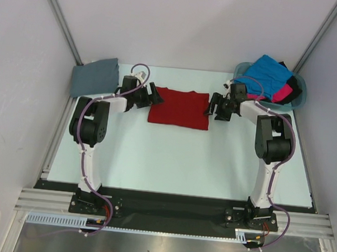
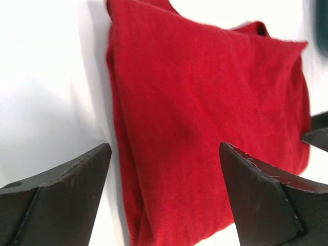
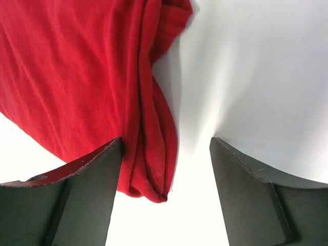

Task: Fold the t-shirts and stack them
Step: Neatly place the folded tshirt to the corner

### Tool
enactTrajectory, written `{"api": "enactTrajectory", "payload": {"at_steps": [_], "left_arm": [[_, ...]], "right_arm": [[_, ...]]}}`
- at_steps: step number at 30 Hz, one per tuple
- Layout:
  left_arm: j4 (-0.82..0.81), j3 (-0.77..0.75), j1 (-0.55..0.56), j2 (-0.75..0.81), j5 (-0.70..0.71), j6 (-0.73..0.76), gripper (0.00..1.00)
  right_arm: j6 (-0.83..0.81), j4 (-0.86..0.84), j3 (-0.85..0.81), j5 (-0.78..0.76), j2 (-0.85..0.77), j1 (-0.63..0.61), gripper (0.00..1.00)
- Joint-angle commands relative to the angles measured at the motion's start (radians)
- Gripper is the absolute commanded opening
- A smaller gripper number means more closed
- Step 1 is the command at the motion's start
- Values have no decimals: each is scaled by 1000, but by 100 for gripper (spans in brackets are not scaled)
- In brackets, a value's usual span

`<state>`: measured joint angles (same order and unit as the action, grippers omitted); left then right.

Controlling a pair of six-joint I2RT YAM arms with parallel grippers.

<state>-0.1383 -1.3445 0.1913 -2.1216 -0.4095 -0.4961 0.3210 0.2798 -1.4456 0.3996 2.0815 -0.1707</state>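
The middle t-shirt (image 1: 179, 108) lies between corner t-shirt (image 1: 94, 76) and basket (image 1: 302, 90).

Light was bright, diffuse; table (image 2: 46, 61) blew out white in both wrist views. Soft shadow lay at 9 o'clock of red shirt (image 2: 205, 128), left wrist.

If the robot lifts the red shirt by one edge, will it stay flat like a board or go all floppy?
Probably floppy: the red shirt is soft cloth, and its edge bunches in loose folds. It likely weighs little, since it lies thin and flat. Pushed, it would probably wrinkle rather than slide whole.
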Motion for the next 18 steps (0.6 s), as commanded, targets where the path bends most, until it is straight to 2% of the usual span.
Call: {"api": "enactTrajectory", "payload": {"at_steps": [1,6,7,8,11,12,18], "left_arm": [[5,39,7,-28,-81,-30,91],[-49,106,13,-15,-104,-74,83],[-49,111,16,-15,-104,-81,79],[-52,119,22,-17,-106,-85,67],[-57,142,39,-18,-104,-93,54],[-60,159,42,-17,-98,-96,46],[-66,209,53,3,-100,-102,28]], "right_arm": [[1,-18,21,-7,-57,0,75],[6,-14,34,-2,-64,0,75],[9,-16,39,-2,-67,0,75],[9,-19,43,-1,-70,0,75],[7,-19,51,2,-80,2,74],[6,-19,54,2,-84,2,74],[4,-16,74,2,-118,2,75]]}}
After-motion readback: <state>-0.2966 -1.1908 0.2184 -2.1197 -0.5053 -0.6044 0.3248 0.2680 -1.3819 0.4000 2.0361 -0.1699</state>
